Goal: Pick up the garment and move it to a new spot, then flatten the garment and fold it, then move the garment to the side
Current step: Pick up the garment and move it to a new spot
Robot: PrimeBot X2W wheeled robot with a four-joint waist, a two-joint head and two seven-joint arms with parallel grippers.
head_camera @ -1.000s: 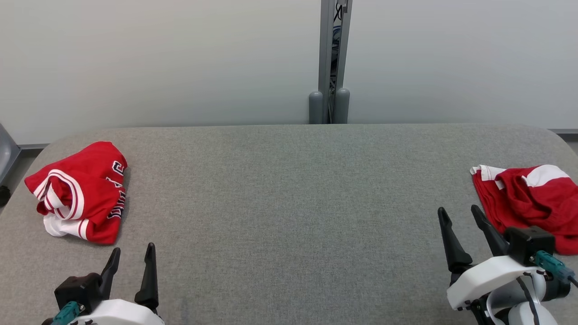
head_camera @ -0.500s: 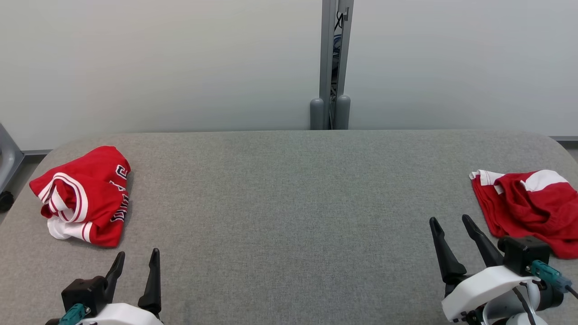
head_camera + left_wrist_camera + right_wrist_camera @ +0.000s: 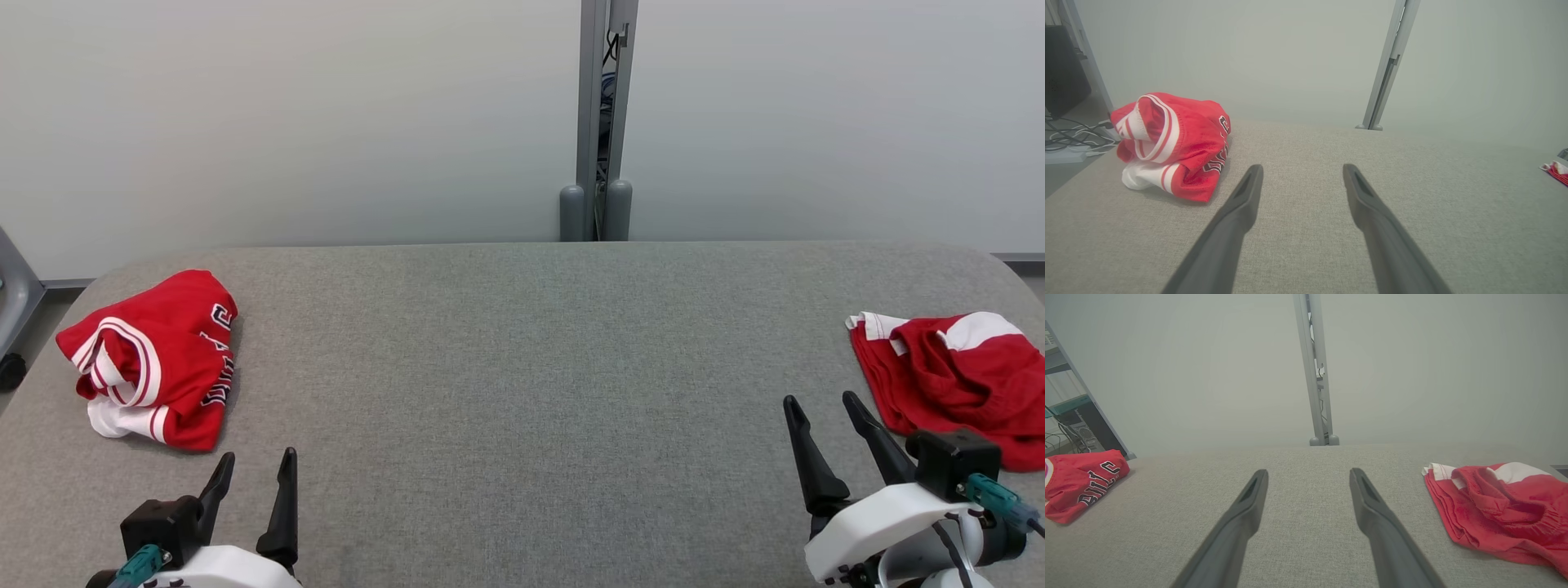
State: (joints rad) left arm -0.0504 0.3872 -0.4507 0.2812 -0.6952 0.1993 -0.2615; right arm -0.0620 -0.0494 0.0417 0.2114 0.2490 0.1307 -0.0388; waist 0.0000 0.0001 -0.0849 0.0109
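**Table** (image 3: 522, 384): grey cloth top. The ground in front of the post (image 3: 600, 122) is wide and bare. The post stands at the far edge, at mid-width.

**Right garment** (image 3: 955, 384): red with white trim, far right of the post at the table's end. It lies crumpled, with an elastic band rucked on top and its post-side hem in flat layers. It is judged not to be the piece to pick up next, its layers lying flat as if folded.

**Left garment** (image 3: 155, 359): red, white-banded and lettered, far left of the post. It is bundled compactly. It is judged still to be dealt with, though this cannot be confirmed.

**Right gripper** (image 3: 819, 398): fingers spread apart, holding nothing. It sits on the post side of the right garment, near the hem but not touching it.

**Left gripper** (image 3: 257, 455): fingers likewise apart and empty. It is left of the post, nearer the robot than the left garment and clear of it.

**Recommendations for the pickup:**
- Turn the left gripper away from the post and onto the left garment.
- Take the raised white-banded fold rather than the flatter cloth, as a fold standing proud gives the fingers something to close around.
- Come down steeply, so that one finger does not push the cloth off the table's end.
- Lift well clear before carrying, so that no trailing layer drags.
- Set the garment down on the bare ground before the post, where both grippers can reach to spread it.
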